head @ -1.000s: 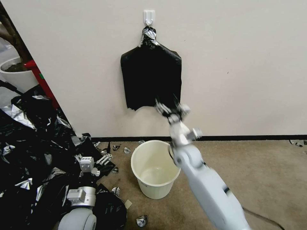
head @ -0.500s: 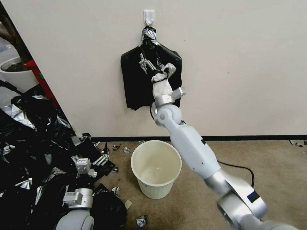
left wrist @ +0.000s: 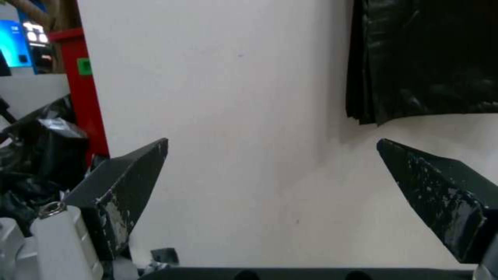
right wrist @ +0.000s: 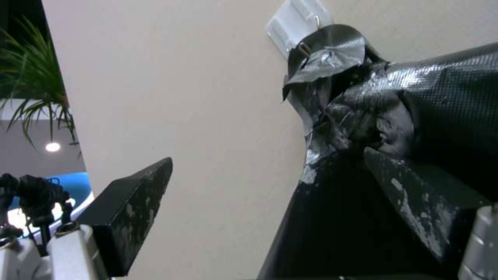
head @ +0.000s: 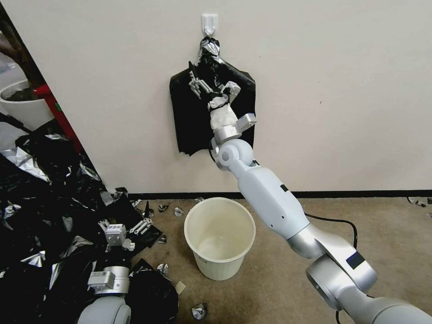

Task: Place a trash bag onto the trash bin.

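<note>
My right gripper (head: 201, 84) is raised against the upper part of the flat black bundle (head: 211, 112) hanging on the wall, fingers spread. In the right wrist view one finger (right wrist: 415, 202) lies over the black film, just below the twisted silvery neck (right wrist: 324, 66), and the other (right wrist: 130, 210) stands clear over bare wall. The bundle hangs from a white hook (head: 209, 23), long axis vertical, neck up, ragged lower edge free above the floor. Bare wall lies open on both sides of it. My left gripper (head: 130, 229) waits lower than the right, well above the floor, fingers spread and empty, beside the heap of black and silvery film (head: 45, 202). The bin (head: 219, 236) stands upright on the carpet (head: 382, 234) below the bundle, mouth up, with nothing visible inside and open carpet to its right. Small film scraps (head: 199, 310) lie around its left side.
</note>
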